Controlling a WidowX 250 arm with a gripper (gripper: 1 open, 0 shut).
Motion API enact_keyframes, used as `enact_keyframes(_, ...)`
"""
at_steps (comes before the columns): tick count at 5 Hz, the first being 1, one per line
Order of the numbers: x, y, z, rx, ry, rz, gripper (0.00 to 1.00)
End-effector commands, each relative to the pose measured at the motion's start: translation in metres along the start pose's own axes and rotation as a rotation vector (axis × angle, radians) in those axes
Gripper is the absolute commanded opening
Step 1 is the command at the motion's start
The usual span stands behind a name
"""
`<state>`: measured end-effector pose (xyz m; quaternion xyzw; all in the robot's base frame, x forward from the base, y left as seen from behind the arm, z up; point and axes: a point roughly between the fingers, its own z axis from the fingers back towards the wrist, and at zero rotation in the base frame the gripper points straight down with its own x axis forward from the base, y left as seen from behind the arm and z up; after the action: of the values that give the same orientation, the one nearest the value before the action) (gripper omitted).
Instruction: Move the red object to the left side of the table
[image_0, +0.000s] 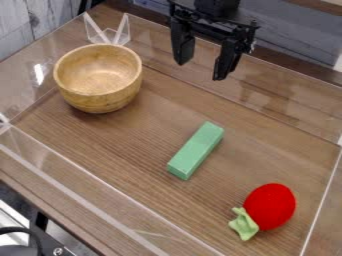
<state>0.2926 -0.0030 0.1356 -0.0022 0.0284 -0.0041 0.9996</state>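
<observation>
Nothing has been grasped yet, by the look of it. The black two-fingered tool (207, 55) hangs near the far edge of the brown wood-grain counter (120, 150), pointing straight down with its fingers spread wide and nothing between them.

The small rounded red strawberry-like toy (270, 205), with its pale green leafy stub trailing toward the near edge, lies close to the near right corner, just inside the clear low acrylic wall (318, 200) that rims the counter. It is well apart from the tool, almost the whole depth of the counter away.

Between the two lies a green rectangular block (195, 150), set at a slant near the middle. A round light wooden bowl (98, 78) sits by the far left corner, upright and seemingly empty.

I would judge the task to be at its start: the reach toward the toy is the step in hand. The next move calls for the tool to travel to the near right corner, passing above the block, and come down over the toy's red body. The acrylic wall sits close by there, so the fingers will need room on that side. Then the carry goes across to the left edge, where the space in front of the bowl looks free.
</observation>
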Motion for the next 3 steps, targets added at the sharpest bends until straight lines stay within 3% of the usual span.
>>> enact_keyframes(1,-0.005,-0.005,-0.012,-0.006,0.032,-0.027,1.0)
enact_keyframes(2,-0.017,-0.025,-0.024,-0.014,0.055,-0.132,1.0)
enact_keyframes(3,-0.028,-0.053,-0.027,-0.011,0.048,-0.282,1.0)
